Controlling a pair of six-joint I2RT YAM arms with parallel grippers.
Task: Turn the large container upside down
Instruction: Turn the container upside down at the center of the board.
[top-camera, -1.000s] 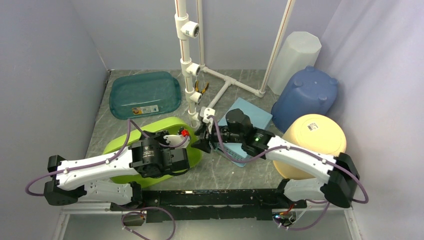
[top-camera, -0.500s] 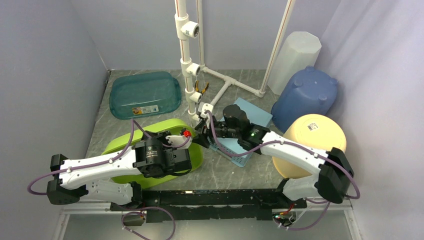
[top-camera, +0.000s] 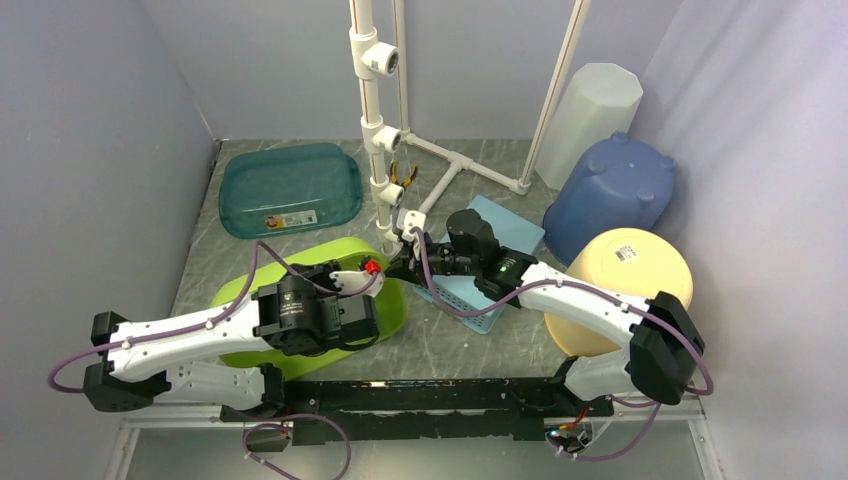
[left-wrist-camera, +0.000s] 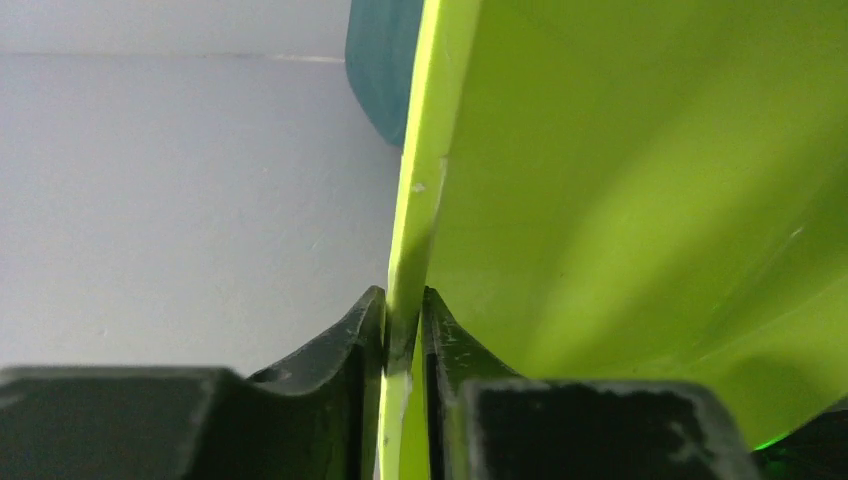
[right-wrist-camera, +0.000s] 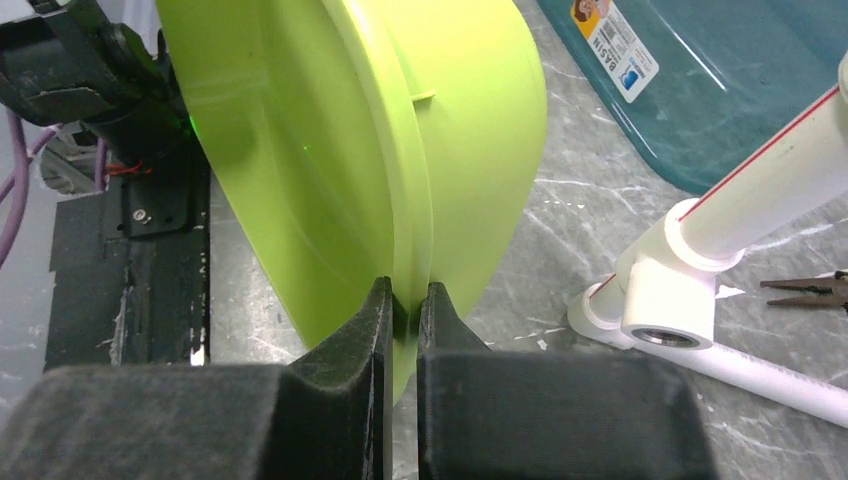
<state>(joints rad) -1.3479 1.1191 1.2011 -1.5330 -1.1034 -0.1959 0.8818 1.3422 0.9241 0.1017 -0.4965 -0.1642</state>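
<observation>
The large container (top-camera: 238, 290) is a lime-green tub lying at the near left, tilted up on one side. My left gripper (left-wrist-camera: 403, 302) has its fingers on both sides of the thin green rim (left-wrist-camera: 415, 200), opening to let go of it. In the top view my right gripper (top-camera: 400, 268) reaches left to the tub's right end. The right wrist view shows that gripper (right-wrist-camera: 406, 296) shut on the rim flange, the green tub (right-wrist-camera: 330, 130) rising steeply above the fingers. The left arm covers much of the tub in the top view.
A teal tub (top-camera: 290, 188) lies at the back left. A white pipe frame (top-camera: 378, 130) stands just behind the right gripper, with pliers (top-camera: 403, 175) by its foot. A light blue basket (top-camera: 478, 280), an upturned blue bucket (top-camera: 610, 195), a yellow tub (top-camera: 625, 275) and a tall white bin (top-camera: 590, 105) fill the right.
The right gripper has shut on the green tub's rim. The left arm and the tub have shifted slightly.
</observation>
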